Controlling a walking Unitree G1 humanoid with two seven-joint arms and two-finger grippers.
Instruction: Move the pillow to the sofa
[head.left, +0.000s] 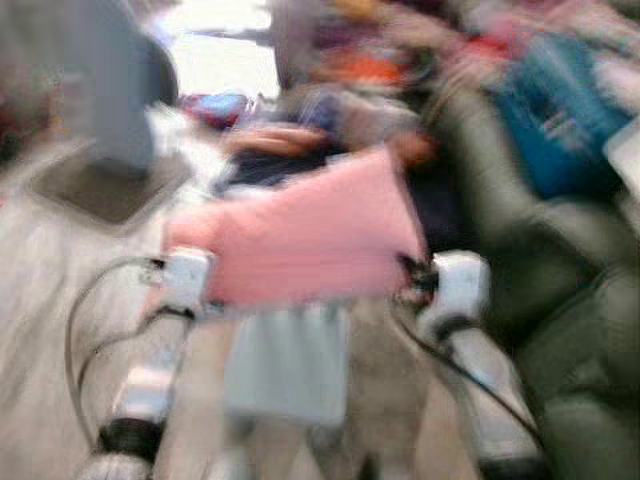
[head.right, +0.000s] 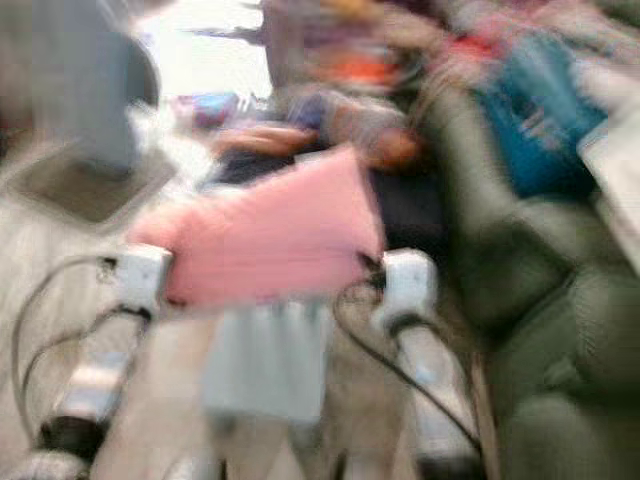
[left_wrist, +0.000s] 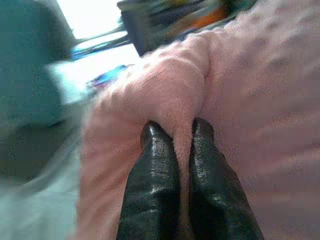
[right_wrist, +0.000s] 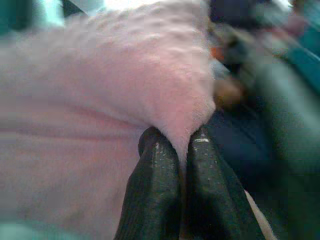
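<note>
A blurred room: a dark green upholstered sofa (head.left: 560, 330) on the right — bright blue fabric (head.left: 560, 110) above it. Left of the sofa, pale floor (head.left: 40, 280) and a grey pedestal base (head.left: 105, 180) — bright window light (head.left: 215, 55) beyond.

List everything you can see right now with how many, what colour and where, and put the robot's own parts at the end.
pillow: one, pink, held up in front of the robot between its two arms, pinched at both side edges.
sofa: one, dark green, on the robot's right.
blue item: one, blurred, on the sofa's back; cannot tell what it is.
grey stand with flat base: one, on the floor to the far left.
clutter: mixed colours, beyond the pillow, too blurred to name.
floor: pale, on the left.
left tool: black fingers, shut on the pillow's left edge.
right tool: black fingers, shut on the pillow's right edge.
</note>
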